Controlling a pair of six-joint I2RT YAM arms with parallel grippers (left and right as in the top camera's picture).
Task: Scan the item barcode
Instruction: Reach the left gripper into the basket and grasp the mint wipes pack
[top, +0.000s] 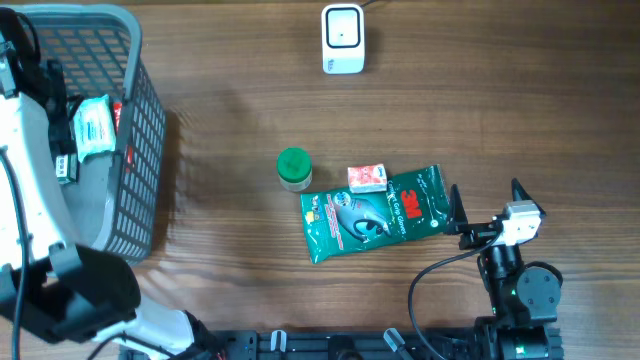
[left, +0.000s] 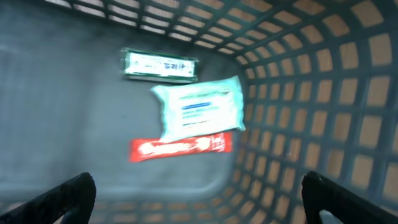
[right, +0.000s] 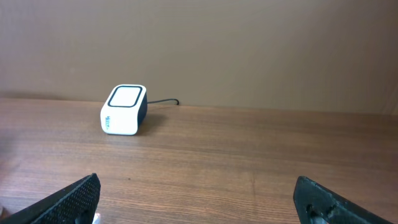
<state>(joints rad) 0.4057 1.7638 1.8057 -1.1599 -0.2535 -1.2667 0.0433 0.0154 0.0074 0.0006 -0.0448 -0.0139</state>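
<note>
Now left gripper (left: 199, 200) spread wide, empty, above basket (left: 323, 74), over white pack (left: 199, 112) and red stick (left: 180, 147). Right gripper (top: 486, 200) spread, empty, just beside green pack (top: 375, 212) on table (top: 500, 90). Scanner (top: 342, 38) well apart.

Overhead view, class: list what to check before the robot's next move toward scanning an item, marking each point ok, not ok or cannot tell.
1. Left claw open: ok.
2. Right claw open: ok.
3. An item held for scanning: not ok, both claws are empty.
4. Scanner standing apart from other things: ok.
5. White pack in the basket lies in the left wrist view: ok.
6. Barcode showing on the green pouch: cannot tell.
</note>
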